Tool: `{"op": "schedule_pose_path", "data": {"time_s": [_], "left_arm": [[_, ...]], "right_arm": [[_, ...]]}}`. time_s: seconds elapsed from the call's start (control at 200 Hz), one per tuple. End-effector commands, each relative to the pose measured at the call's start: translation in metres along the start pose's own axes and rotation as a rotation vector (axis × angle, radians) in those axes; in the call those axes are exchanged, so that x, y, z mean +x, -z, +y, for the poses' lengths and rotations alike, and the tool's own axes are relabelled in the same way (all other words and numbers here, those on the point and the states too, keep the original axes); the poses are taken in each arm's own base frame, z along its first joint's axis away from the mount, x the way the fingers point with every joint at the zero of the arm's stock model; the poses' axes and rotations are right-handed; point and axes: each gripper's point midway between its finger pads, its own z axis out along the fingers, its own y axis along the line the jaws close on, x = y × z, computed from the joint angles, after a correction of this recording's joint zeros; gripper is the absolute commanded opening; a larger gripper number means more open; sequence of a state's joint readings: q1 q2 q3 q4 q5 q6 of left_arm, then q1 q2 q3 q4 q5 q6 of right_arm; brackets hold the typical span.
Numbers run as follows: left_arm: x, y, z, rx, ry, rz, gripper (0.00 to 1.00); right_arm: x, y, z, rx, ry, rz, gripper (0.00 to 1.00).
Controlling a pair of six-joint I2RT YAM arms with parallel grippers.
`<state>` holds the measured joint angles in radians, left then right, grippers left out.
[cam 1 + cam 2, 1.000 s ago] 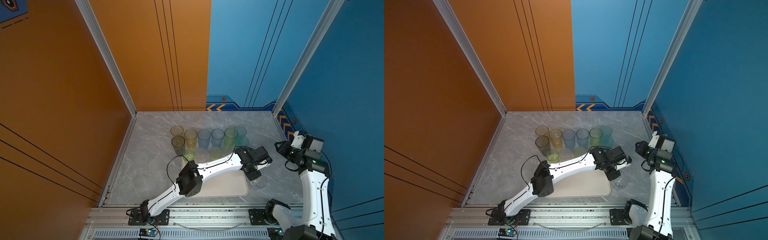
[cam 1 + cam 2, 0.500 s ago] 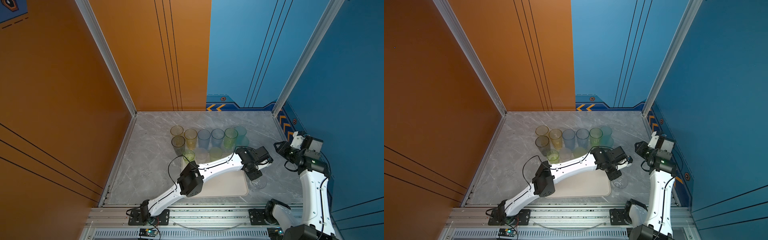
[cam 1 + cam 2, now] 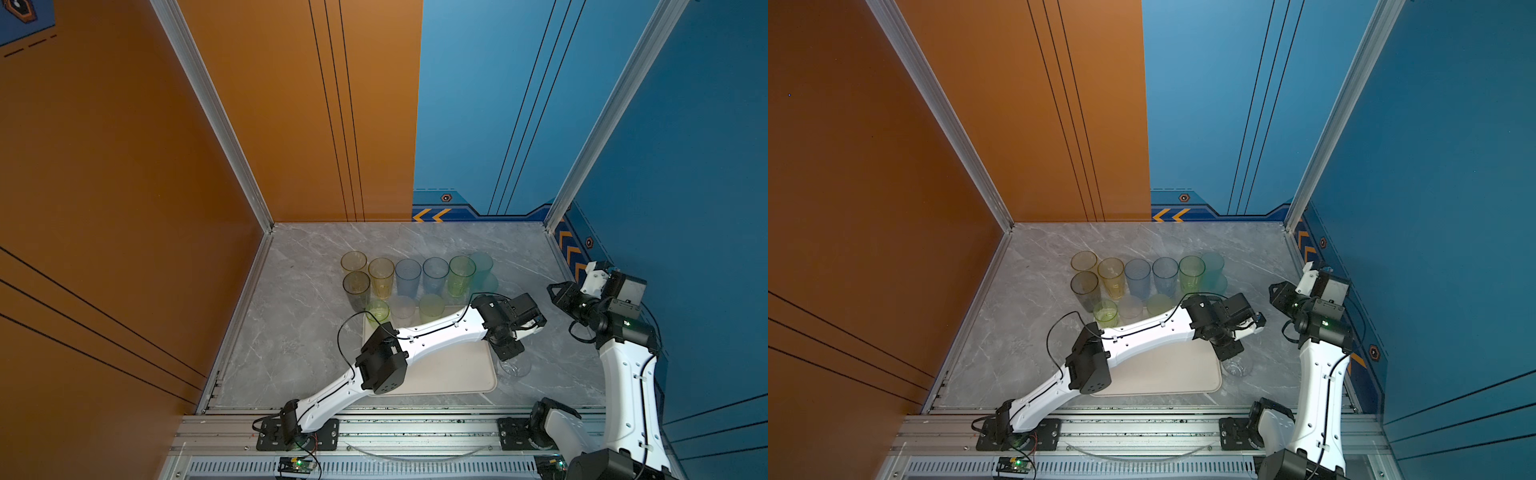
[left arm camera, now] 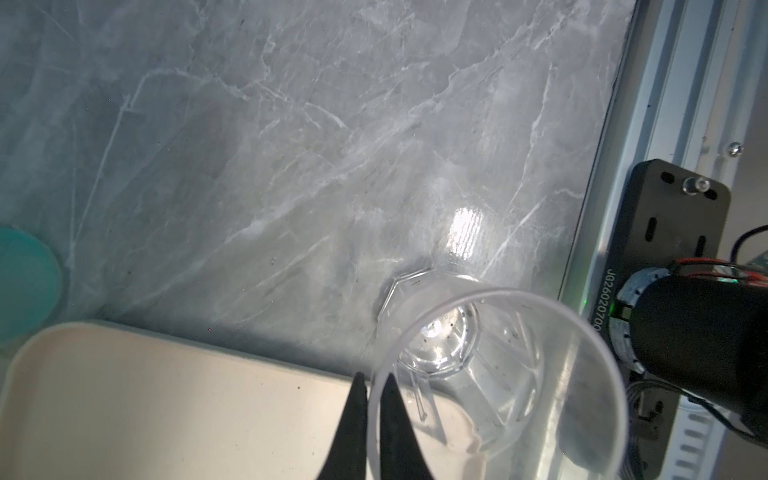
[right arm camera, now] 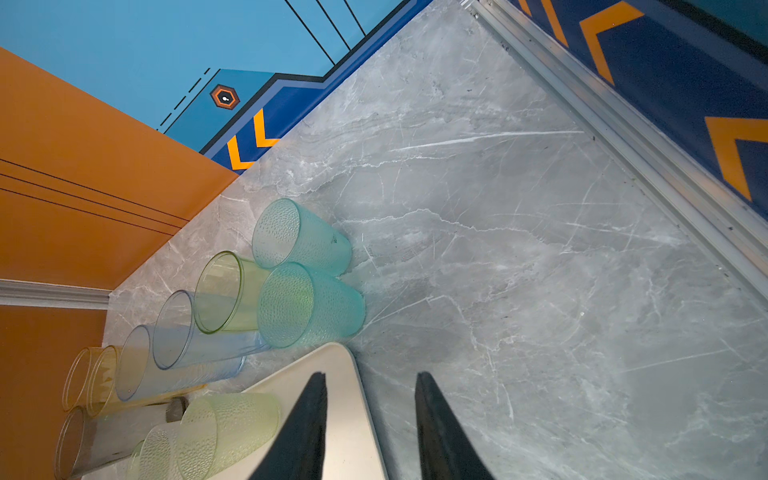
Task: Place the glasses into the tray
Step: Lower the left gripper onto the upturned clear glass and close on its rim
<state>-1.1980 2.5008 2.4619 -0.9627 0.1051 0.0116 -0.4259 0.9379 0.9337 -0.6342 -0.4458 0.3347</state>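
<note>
Marble table [image 3: 299,332]: left gripper [image 4: 374,378] pinches the upright glass [image 4: 498,365] by its rim, just outside the tray [image 4: 166,395], toward the table's right edge. Right gripper [image 5: 370,376] stands open, empty.

The left pincer [image 4: 374,377] is pinching shut on the clear glass's [image 4: 498,374] rim, just beside the tray [image 4: 166,399].

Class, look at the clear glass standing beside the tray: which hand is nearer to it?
Left. The left hand pinches the rim of the clear glass beside the tray; the right hand hangs open, apart from it, farther back and right.
</note>
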Motion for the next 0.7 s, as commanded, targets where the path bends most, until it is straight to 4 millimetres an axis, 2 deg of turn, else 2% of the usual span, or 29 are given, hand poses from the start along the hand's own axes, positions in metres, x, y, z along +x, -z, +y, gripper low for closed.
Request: {"op": "schedule_pose_path", "data": {"time_s": [0.0,0.431,0.696], "left_arm": [[0.003,-0.003,0.007,-0.050,-0.028,0.019,0.06],[-0.018,0.033,0.013,-0.058,-0.036,-0.060,0.02],[-0.025,0.043,0.010,-0.001,-0.015,-0.094,0.00]], "right_arm": [[-0.001,-0.002,0.001,-0.019,-0.008,-0.008,0.35],[-0.002,-0.002,0.000,-0.020,-0.011,-0.013,0.34],[-0.002,-0.001,-0.001,-0.019,-0.010,-0.016,0.34]]}}
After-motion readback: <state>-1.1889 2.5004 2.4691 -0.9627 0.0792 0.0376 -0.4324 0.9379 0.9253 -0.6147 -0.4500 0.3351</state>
